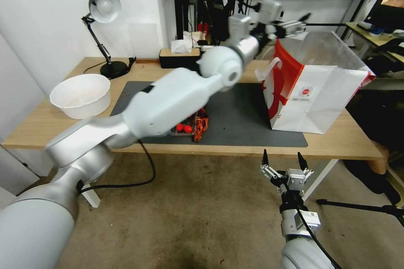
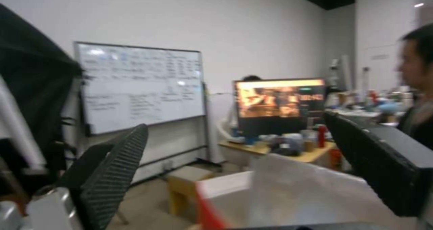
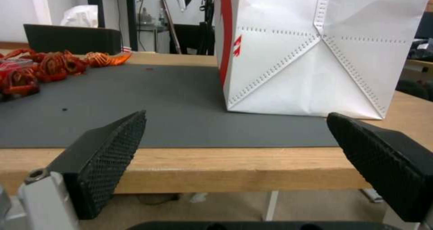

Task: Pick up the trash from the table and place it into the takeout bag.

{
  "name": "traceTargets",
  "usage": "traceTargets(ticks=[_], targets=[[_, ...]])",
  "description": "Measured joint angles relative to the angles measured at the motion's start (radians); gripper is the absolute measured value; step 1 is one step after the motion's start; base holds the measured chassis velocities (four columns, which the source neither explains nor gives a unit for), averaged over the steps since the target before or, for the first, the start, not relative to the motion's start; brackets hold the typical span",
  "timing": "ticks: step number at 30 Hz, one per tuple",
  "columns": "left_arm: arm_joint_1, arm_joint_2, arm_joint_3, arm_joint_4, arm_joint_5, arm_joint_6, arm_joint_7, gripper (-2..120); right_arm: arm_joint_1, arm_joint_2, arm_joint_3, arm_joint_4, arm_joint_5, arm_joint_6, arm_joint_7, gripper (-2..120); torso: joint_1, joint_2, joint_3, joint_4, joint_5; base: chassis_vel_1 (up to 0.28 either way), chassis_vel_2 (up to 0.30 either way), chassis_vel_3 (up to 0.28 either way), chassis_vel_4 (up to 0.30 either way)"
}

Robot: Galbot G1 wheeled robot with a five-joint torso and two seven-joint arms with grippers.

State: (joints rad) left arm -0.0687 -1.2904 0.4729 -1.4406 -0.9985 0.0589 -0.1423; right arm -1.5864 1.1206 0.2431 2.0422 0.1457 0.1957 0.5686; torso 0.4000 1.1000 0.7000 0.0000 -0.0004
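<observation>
Left hand (image 1: 290,25), fingers apart and empty, above large white-and-red paper takeout bag (image 1: 311,96), far from red crumpled litter (image 1: 198,124) on light-wood table (image 1: 42,122); right hand (image 1: 284,162) open, nearer.

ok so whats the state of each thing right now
left gripper: jaws open, raised by the bag's mouth, holding nothing
right gripper: jaws open, low before the table edge
takeout bag: upright, open-topped
red trash: lying on the mat
white tub: upright
lamp: off

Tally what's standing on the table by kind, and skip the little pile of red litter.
White tub: 1
Desk lamp: 1
Tissue box: 1
Takeout bag: 1
Grey mat: 1
Clear plastic container: 1
Total: 6
</observation>
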Motion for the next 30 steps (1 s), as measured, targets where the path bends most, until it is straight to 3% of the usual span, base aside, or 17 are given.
traceTargets(ticks=[3, 6, 11, 23, 30], targets=[[0.016, 0.046, -0.034, -0.013, 0.025, 0.001, 0.006, 100, -0.001, 0.000, -0.001, 0.000, -0.001, 0.000, 0.000, 100, 0.000, 0.000, 0.000, 0.0001, -0.0001, 0.000, 0.000, 0.000, 0.000], [0.064, 0.151, -0.088, -0.049, 0.049, 0.001, 0.015, 100, 0.001, -0.002, -0.003, 0.000, -0.001, 0.000, 0.000, 100, 0.000, 0.000, 0.000, 0.0001, 0.0000, 0.000, 0.000, 0.000, 0.000], [0.145, 0.232, -0.146, -0.097, 0.072, 0.004, 0.018, 100, 0.007, -0.004, -0.005, -0.001, -0.002, 0.000, -0.001, 100, 0.000, 0.000, 0.000, 0.0001, 0.0000, 0.000, 0.000, 0.000, 0.000], [0.562, 0.449, -0.480, -0.312, 0.248, 0.031, 0.018, 100, 0.015, -0.006, -0.019, -0.006, -0.003, -0.003, -0.002, 100, 0.000, 0.000, 0.000, 0.0005, 0.0000, 0.000, 0.000, 0.000, 0.000], [0.778, 0.513, -0.621, -0.410, 0.319, 0.007, 0.016, 100, 0.017, -0.007, -0.021, -0.011, -0.004, -0.003, -0.003, 100, 0.000, 0.000, 0.000, -0.0001, 0.0004, 0.000, 0.000, 0.000, 0.000]])
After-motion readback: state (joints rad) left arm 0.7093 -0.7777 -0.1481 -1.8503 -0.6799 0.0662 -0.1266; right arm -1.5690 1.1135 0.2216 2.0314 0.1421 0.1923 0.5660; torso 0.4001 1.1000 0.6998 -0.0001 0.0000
